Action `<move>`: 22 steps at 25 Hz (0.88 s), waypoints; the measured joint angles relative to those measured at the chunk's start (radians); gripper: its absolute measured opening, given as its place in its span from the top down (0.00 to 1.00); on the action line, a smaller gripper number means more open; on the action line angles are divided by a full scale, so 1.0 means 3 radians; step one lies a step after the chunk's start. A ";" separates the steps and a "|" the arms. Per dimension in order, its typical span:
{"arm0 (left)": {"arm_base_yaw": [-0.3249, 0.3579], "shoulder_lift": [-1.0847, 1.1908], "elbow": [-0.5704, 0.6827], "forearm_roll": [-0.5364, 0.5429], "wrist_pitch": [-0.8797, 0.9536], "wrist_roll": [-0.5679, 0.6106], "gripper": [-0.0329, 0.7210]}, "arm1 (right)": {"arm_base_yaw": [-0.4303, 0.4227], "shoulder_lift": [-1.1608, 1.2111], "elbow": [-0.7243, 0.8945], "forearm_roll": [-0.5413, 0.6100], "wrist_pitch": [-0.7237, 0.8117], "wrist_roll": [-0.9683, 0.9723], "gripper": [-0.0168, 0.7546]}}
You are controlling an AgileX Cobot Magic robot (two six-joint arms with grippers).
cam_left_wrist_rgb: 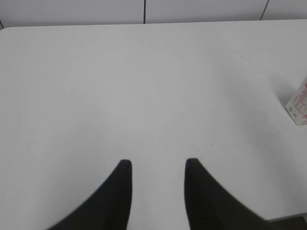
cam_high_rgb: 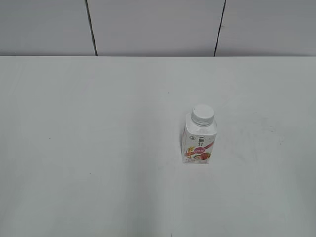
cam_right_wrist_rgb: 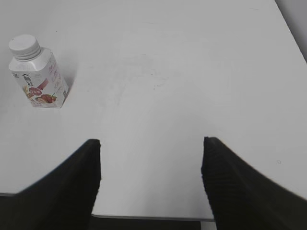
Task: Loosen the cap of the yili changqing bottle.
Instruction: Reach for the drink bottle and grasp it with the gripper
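Observation:
The yili changqing bottle [cam_high_rgb: 199,140] stands upright on the white table, right of centre, with its white ribbed cap [cam_high_rgb: 203,114] on its neck. It also shows in the right wrist view [cam_right_wrist_rgb: 39,81] at the upper left, with the cap [cam_right_wrist_rgb: 24,46] on top. A corner of the bottle [cam_left_wrist_rgb: 299,103] shows at the right edge of the left wrist view. My left gripper [cam_left_wrist_rgb: 158,165] is open and empty over bare table, far from the bottle. My right gripper [cam_right_wrist_rgb: 151,143] is open and empty near the table's front edge. Neither gripper shows in the exterior view.
The white table [cam_high_rgb: 98,148] ends at a grey panelled wall [cam_high_rgb: 153,27] at the back. Its front edge [cam_right_wrist_rgb: 153,216] shows below the right gripper, and its right edge [cam_right_wrist_rgb: 290,28] in the right wrist view.

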 joint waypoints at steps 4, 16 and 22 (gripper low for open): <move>0.0000 0.0000 0.0000 0.0000 0.0000 0.0000 0.64 | 0.0000 0.0000 0.0000 0.0000 0.0000 0.0000 0.30; 0.0000 0.0000 0.0000 0.0000 0.0000 0.0000 0.64 | 0.0000 0.0000 0.0000 0.0000 0.0000 0.0000 0.30; 0.0000 0.0000 0.0000 0.0000 0.0000 0.0000 0.64 | 0.0000 0.0000 0.0000 0.0000 0.0000 0.0000 0.30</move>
